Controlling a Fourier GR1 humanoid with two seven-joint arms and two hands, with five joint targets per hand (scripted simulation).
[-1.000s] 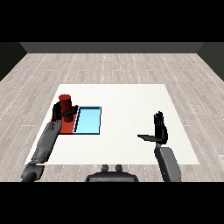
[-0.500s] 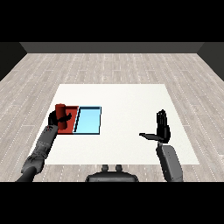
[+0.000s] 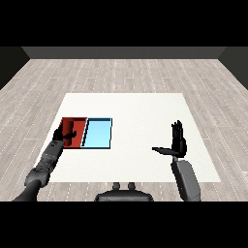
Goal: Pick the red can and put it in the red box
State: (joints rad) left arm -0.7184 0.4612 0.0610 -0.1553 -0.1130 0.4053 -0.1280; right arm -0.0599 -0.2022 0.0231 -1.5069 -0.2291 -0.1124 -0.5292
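Note:
The red tray (image 3: pixel 68 121) lies at the table's left, touching the light blue tray (image 3: pixel 99 133) on its right. The red can (image 3: pixel 78 130) shows as a red shape inside the red tray and is hard to tell apart from the tray's own colour. My left hand (image 3: pixel 60 135) sits over the tray's near left part, fingers straight and thumb pointing right toward the can, not curled round it. My right hand (image 3: pixel 178 141) hovers open over the table's right side, fingers up and thumb out to the left, holding nothing.
The white table (image 3: pixel 140 111) stands on a grey plank floor (image 3: pixel 126 72). Both trays sit in its left half. My right forearm (image 3: pixel 185 179) comes in from the lower right.
My left hand has come down and back toward me with the can. The can now rests in the red tray and the fingers have spread off it. The right hand barely moved.

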